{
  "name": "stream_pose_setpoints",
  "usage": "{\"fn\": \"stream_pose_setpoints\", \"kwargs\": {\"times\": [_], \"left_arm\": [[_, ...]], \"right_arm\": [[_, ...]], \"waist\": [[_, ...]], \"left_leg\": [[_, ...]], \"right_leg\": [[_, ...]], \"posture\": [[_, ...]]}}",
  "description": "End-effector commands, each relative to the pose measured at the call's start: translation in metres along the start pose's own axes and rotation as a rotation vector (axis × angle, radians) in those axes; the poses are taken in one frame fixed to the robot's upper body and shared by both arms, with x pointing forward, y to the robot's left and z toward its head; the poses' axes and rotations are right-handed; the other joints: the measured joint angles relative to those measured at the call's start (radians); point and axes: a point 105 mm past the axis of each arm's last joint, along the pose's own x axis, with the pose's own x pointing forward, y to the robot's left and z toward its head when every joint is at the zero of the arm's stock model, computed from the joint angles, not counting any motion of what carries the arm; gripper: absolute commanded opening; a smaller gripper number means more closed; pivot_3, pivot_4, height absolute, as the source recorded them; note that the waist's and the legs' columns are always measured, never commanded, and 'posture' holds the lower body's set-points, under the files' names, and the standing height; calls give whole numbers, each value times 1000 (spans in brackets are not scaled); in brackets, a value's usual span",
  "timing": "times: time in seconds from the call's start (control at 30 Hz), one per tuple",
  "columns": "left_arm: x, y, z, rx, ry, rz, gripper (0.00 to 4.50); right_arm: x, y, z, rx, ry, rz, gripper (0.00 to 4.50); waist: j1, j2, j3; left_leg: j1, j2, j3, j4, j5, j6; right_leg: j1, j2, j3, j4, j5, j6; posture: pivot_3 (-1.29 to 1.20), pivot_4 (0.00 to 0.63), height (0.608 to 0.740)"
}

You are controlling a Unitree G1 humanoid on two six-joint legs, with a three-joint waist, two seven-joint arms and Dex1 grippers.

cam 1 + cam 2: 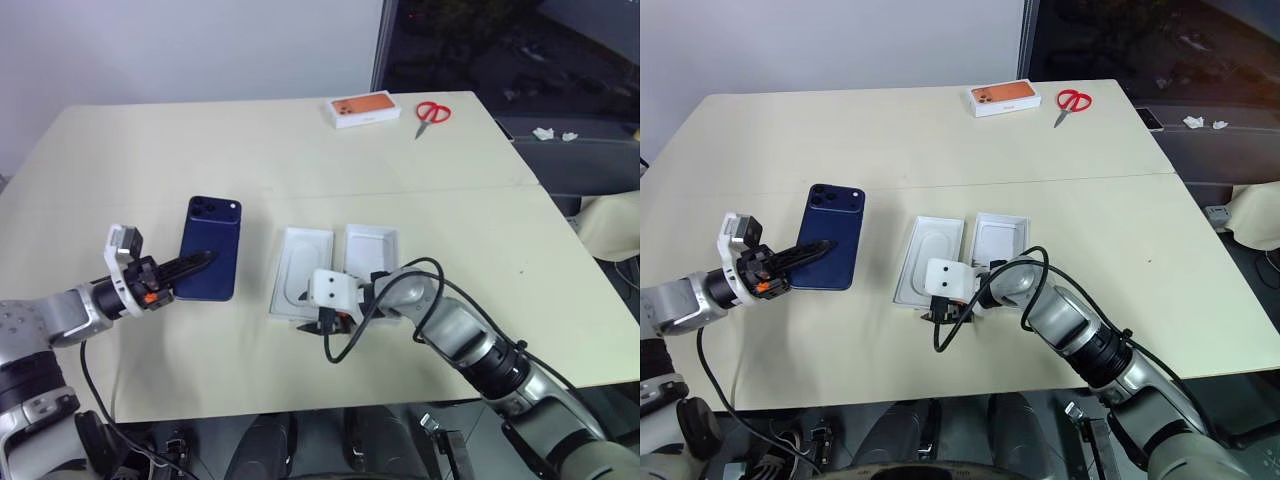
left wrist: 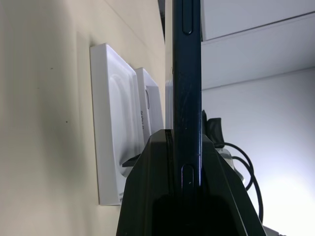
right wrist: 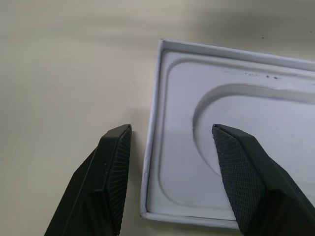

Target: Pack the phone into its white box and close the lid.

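Nearest the table's [image 1: 250, 380] front edge, two grippers are at work. The right gripper [image 3: 170, 147] hangs low over the near corner of the white box [image 1: 301, 272], its two fingers [image 3: 110, 172] spread apart with nothing between them, one over bare tabletop and the other over the box's oval-recessed insert, straddling the box wall. The left gripper [image 1: 195, 268] is clamped on the one phone [image 1: 211, 247], its black fingers pinching the phone's near edge; the dark blue back faces up with the camera cluster at the far end, and the wrist view shows the phone held edge-on, clear of the tabletop. Two white trays lie side by side in the middle of the table, touching or nearly so: the box with the insert, and on its right the lid [image 1: 369, 252], plain inside up. Far back sit one small orange-topped box [image 1: 365, 110] and, just beside it, one pair of red-handled scissors [image 1: 432, 115].
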Motion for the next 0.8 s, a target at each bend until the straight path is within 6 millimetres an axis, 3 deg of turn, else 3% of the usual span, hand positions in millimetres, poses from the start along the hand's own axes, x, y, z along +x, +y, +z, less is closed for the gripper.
{"fn": "stream_pose_setpoints", "kwargs": {"times": [0.03, 0.1, 0.13, 0.8], "left_arm": [[-4, -14, 5, 41, -20, -52, 0], [-4, -13, 4, 41, -20, -51, 0], [-4, -13, 3, 39, -19, -55, 0], [-2, -13, 3, 38, -20, -55, 0]], "right_arm": [[4, 6, -3, -12, 11, 32, 2473], [4, 6, -4, -11, 13, 34, 2035], [4, 5, -5, -15, 20, 30, 1551], [4, 2, -6, -24, 4, 52, 1551]], "waist": [[0, 0, 0], [0, 0, 0], [-1, 0, 0], [1, 0, 0]], "left_leg": [[0, 0, 0, 0, 0, 0], [0, 0, 0, 0, 0, 0], [0, 0, 0, 0, 0, 0], [0, 0, 0, 0, 0, 0]], "right_leg": [[0, 0, 0, 0, 0, 0], [0, 0, 0, 0, 0, 0], [0, 0, 0, 0, 0, 0], [0, 0, 0, 0, 0, 0]], "posture": [[0, 150, 740], [0, 150, 740], [0, 150, 740], [0, 150, 740]]}}
